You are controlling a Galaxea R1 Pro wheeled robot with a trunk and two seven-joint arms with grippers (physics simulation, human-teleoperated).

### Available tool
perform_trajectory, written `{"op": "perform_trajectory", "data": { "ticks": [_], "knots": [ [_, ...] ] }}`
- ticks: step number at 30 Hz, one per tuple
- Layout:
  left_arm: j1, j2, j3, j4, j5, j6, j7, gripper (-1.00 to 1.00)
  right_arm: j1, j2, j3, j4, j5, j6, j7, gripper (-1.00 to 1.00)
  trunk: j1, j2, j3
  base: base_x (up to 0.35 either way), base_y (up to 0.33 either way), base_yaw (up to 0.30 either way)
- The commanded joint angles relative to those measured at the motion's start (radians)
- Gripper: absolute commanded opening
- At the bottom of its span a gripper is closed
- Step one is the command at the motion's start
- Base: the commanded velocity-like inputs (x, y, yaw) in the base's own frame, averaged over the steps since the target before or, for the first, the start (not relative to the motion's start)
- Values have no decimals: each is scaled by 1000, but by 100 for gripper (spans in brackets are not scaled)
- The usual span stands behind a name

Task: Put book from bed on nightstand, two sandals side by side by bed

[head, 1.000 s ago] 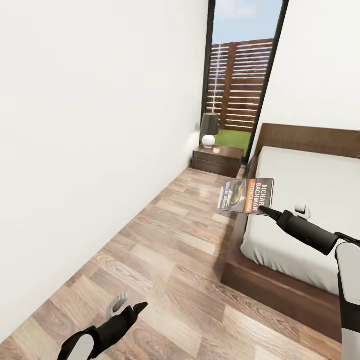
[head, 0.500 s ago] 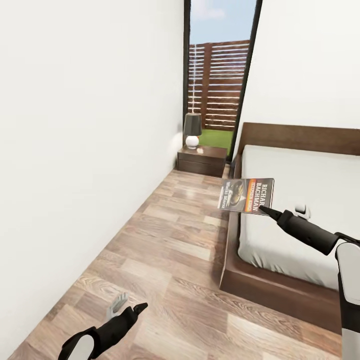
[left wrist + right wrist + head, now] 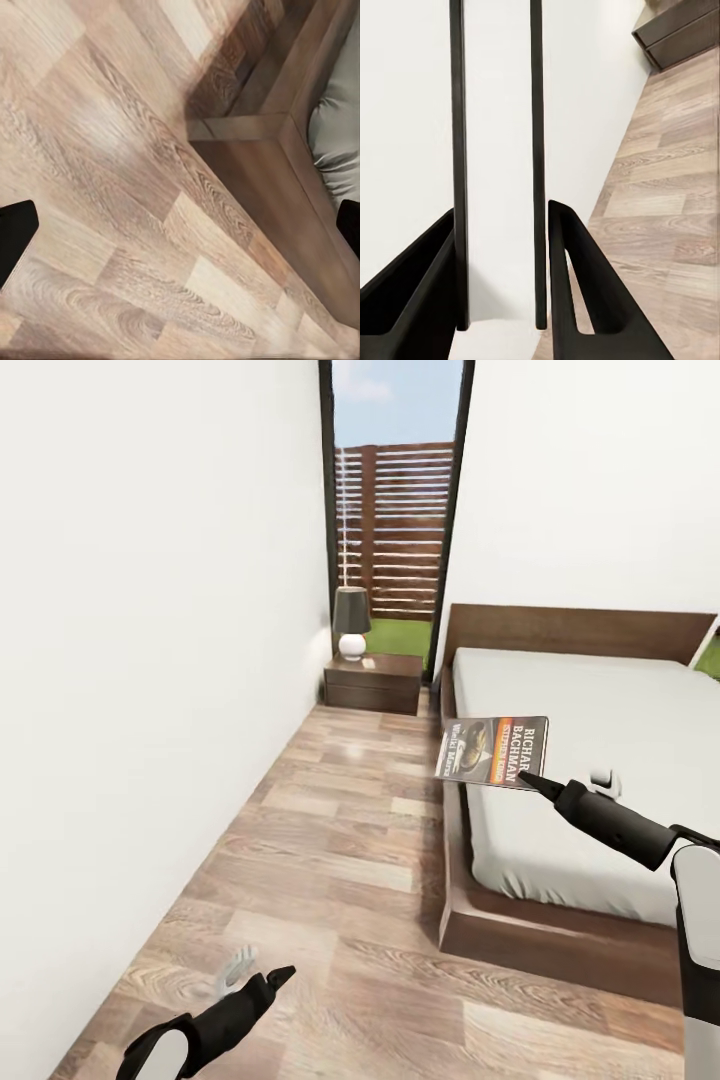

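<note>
Right gripper (image 3: 528, 781) clamped on just one edge of the paperback book (image 3: 492, 751), held out over the bed's (image 3: 600, 740) near corner with the nightstand (image 3: 372, 682) well ahead, so could easily droop or slip out mid-drive.

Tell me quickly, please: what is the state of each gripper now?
Left gripper: open, holding nothing, low over the wooden floor.
Right gripper: closed on the book, held up beside the bed.
</note>
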Motion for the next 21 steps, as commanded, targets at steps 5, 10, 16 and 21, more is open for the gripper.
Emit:
{"op": "perform_trajectory", "data": {
  "ticks": [5, 10, 16, 21],
  "knots": [
    [0, 1, -1, 0, 7, 2, 3, 100, -1, 0, -1, 0, 9, 5, 10, -100, 0, 0, -1, 203, 283, -264],
    [0, 1, -1, 3, 7, 2, 3, 100, -1, 1, 0, 0, 9, 5, 10, -100, 0, 0, -1, 203, 283, -246],
    [0, 2, -1, 9, 7, 2, 3, 100, -1, 2, 0, 0, 9, 5, 10, -100, 0, 0, -1, 202, 283, -126],
    [-3, 2, -1, 12, 7, 2, 3, 100, 0, 2, 0, 0, 9, 5, 10, -100, 0, 0, -1, 202, 283, -36]
  ]
}}
